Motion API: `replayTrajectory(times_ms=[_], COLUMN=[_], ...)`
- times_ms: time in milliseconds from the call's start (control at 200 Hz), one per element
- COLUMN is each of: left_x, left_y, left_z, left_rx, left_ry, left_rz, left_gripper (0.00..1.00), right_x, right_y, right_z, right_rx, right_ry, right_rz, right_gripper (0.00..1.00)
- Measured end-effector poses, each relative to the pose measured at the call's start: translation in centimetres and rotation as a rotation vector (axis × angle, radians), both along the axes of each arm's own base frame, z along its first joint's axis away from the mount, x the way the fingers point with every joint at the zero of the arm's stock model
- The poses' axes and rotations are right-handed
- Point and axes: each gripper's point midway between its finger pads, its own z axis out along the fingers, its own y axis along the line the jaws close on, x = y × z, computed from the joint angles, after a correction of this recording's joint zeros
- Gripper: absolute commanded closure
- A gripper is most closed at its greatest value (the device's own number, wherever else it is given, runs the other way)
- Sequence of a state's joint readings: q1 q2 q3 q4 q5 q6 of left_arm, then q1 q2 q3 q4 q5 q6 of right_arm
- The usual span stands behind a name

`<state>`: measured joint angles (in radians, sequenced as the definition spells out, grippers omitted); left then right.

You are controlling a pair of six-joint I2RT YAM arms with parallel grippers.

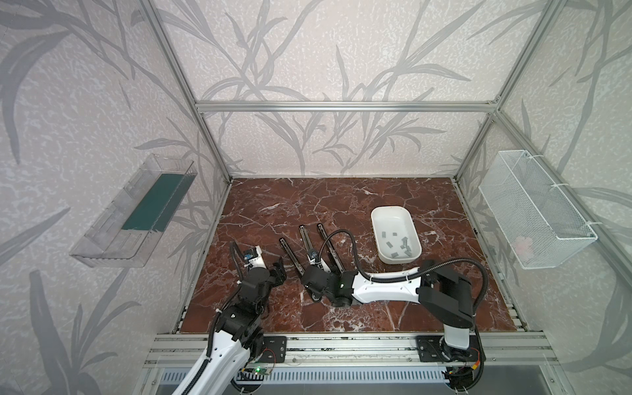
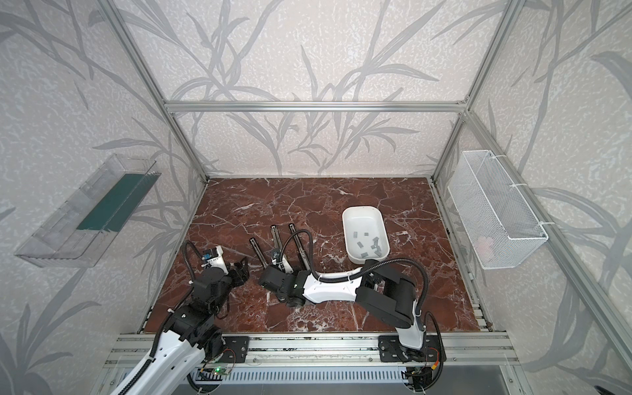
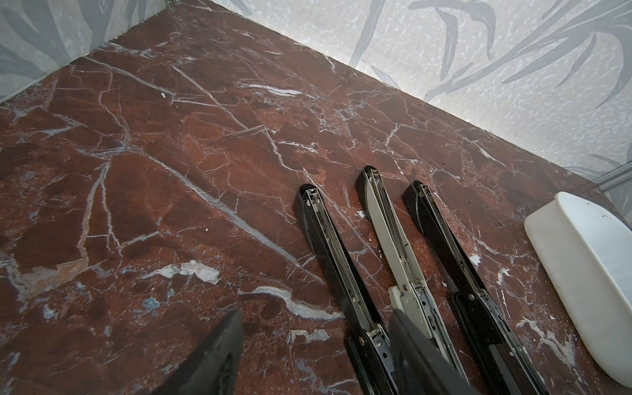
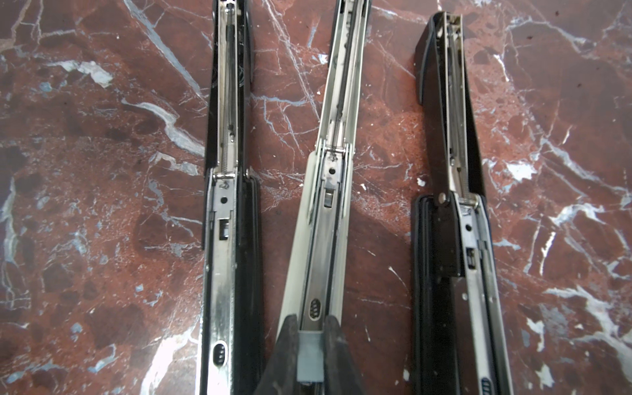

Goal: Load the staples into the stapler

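**Right claw holds a staple strip at the white stapler**

3 staplers lie opened out flat, side by side, on the red marble table (image 1: 342, 198). The white stapler (image 4: 328, 222) is in the middle, with a black stapler (image 4: 225, 239) on one side and a second black stapler (image 4: 458, 239) on the other.

The right gripper (image 4: 311, 325) is closed on a grey staple strip (image 4: 310, 359), pinched between its 2 dark fingers. The strip sits at the near end of the white stapler's metal channel, in line with it. Whether it touches the channel cannot be told.

The left gripper (image 1: 279, 270) is near the left-most stapler in both top views. Its jaws are apart and hold nothing.

The loose staples (image 1: 390, 244), several small grey pieces, lie scattered in the white tray (image 1: 376, 219). The tray stands to the right of the staplers, apart from them.
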<state>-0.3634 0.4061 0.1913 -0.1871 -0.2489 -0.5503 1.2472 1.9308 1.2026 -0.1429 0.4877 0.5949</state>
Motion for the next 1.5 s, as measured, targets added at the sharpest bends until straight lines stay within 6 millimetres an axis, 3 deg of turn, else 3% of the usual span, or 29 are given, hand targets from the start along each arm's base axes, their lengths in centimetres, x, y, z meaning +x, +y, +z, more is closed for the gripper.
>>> replayTrajectory(times_ms=[550, 670, 1150, 1499], left_x=[0.0, 0.0, 0.0, 0.0], left_y=[-0.1, -0.1, -0.1, -0.1], left_z=[-0.1, -0.1, -0.2, -0.3], left_rx=[-0.002, -0.002, -0.001, 0.001], left_ry=[0.003, 0.003, 0.007, 0.012], left_rz=[-0.006, -0.006, -0.007, -0.007], left_gripper=[0.31, 0.31, 0.31, 0.31], right_x=[-0.4, -0.6, -1.4, -2.1], right_y=[-0.9, -1.1, -2.3, -3.6], right_z=[-0.5, -0.6, -0.6, -0.9], right_rx=[0.004, 0.0, -0.021, -0.055], right_ry=[0.026, 0.034, 0.052, 0.068], right_rz=[-0.029, -0.032, -0.037, -0.03], right_gripper=[0.96, 0.89, 0.77, 0.74])
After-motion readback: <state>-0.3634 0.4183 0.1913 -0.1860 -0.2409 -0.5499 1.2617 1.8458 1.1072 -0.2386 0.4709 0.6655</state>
